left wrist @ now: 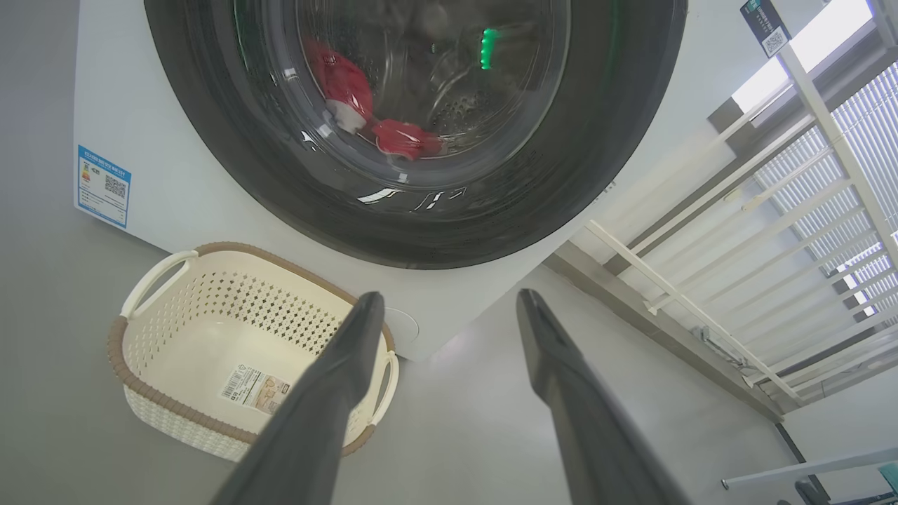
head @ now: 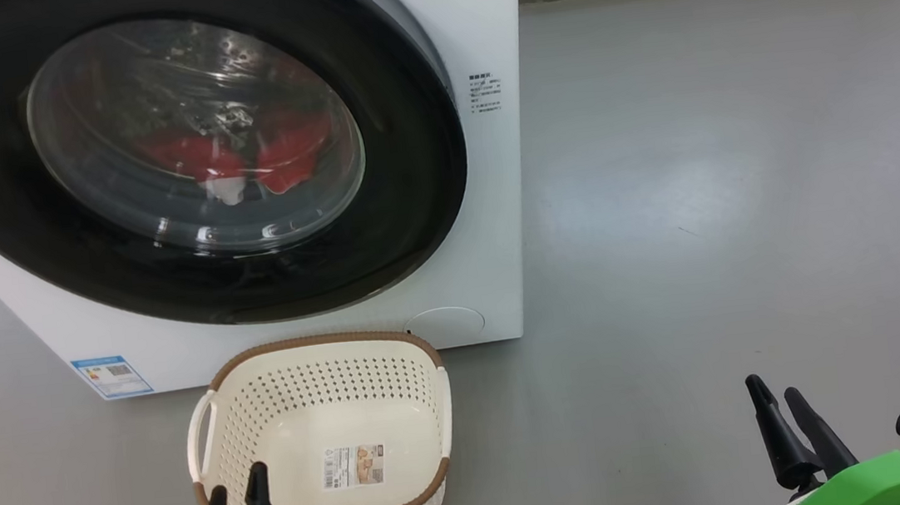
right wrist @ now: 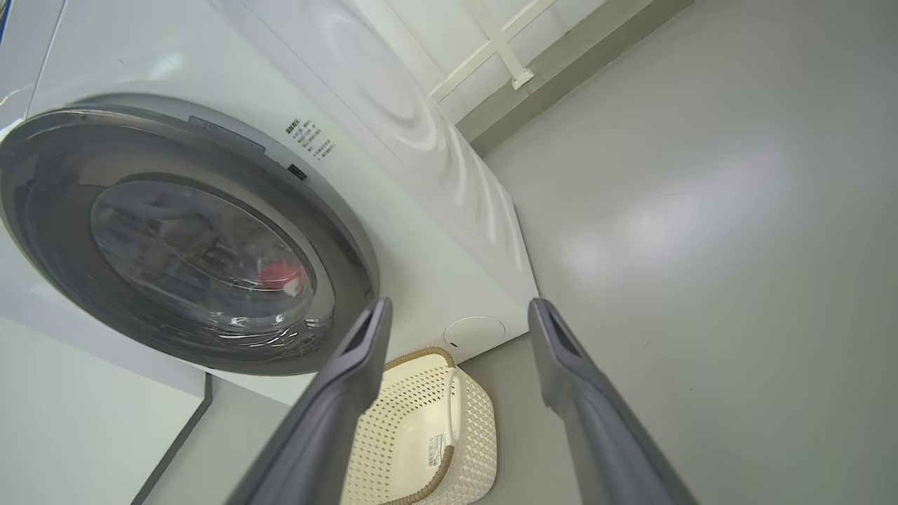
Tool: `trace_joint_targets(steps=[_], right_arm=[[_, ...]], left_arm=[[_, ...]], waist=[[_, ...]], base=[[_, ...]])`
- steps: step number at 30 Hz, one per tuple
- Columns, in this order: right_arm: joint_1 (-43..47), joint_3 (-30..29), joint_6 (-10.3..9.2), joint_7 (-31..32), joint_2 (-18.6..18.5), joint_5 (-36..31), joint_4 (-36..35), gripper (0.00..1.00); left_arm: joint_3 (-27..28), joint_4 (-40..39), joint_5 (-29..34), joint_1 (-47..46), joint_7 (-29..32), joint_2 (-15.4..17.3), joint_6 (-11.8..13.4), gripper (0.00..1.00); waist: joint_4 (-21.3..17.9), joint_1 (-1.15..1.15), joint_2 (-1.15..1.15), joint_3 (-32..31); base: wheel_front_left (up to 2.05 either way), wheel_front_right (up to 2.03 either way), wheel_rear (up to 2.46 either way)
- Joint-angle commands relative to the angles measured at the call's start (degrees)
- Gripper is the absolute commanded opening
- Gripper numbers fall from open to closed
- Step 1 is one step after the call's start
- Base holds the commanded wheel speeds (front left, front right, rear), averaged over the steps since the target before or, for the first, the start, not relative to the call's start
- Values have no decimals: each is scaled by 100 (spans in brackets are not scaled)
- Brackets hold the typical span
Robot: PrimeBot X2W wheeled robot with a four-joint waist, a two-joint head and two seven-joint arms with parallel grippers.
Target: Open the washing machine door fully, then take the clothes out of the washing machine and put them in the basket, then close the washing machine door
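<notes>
Two grippers at the lower edge of the head view, both with fingers spread wide and nothing held between them. Left gripper (head: 236, 480) at lower left, fingertips overlapping the near left corner of the basket (head: 317, 342); contact with the brown rim not discernible. In the left wrist view, basket to the lower left of the fingers, one finger crossing in front of its right handle, paper label (left wrist: 254, 390) flat on its bottom. Right gripper (head: 772, 386) at lower right on a green mount (head: 875, 480), over bare grey floor (head: 706, 217), well apart from the basket.

Washing machine (head: 477, 32) at upper left, white, standing on the floor; basket just in front of it, beneath the washing machine door (head: 424, 163). Door closed flat against the front, glossy black rim around bulging glass. Clothes (head: 288, 148) behind the glass, low in the drum, red with a white patch. Door and clothes beyond and above both grippers, well apart from the fingertips. In the right wrist view, door to the upper left of the fingers, basket low between them.

Blue label (head: 112, 376) at the front's lower left corner; printed text (head: 485, 94) right of the door; round cap (head: 445, 324) at the lower right, just behind the basket's rim.
</notes>
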Motion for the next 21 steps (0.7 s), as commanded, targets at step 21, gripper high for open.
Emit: trace_joint_targets(steps=[21], right_arm=[[44,219,40,-432,-89,-1429,-302,100]], left_arm=[[-84,-402,1610,44,-447,119,117,100]], waist=[[8,0,0,9]], base=[[0,0,0]])
